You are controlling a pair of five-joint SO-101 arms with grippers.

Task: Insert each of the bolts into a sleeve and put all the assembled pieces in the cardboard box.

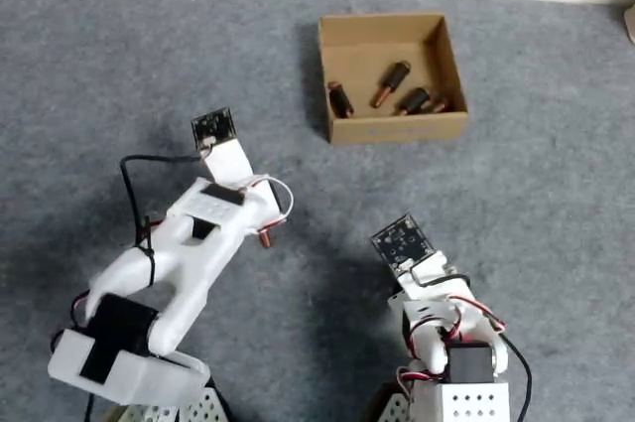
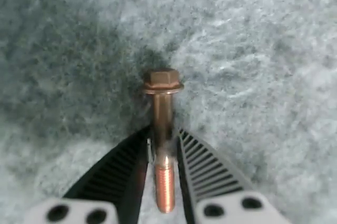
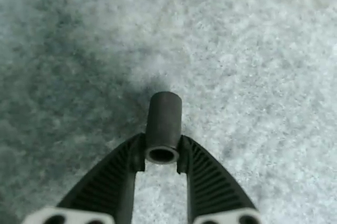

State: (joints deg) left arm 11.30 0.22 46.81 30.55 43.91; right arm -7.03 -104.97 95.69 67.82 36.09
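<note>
Currently: bolt in left claw, sleeve in right claw, the two not yet mated.

Left gripper [image 2: 164, 134] is clamped on the bolt [image 2: 162, 108] at mid-shank, hex head outward, threaded end back toward the wrist; its arm lies extended over the grey mat [image 1: 119, 65]. Right gripper [image 3: 162, 142], arm folded near its base and well apart from the left, pinches the sleeve [image 3: 164, 118], with the visible bore end facing its wrist. You should line the thread tip up with the bore axis, then close slowly. Cardboard box [image 1: 397, 129], beyond both arms, holds several assembled pieces [image 1: 391, 83].
</note>
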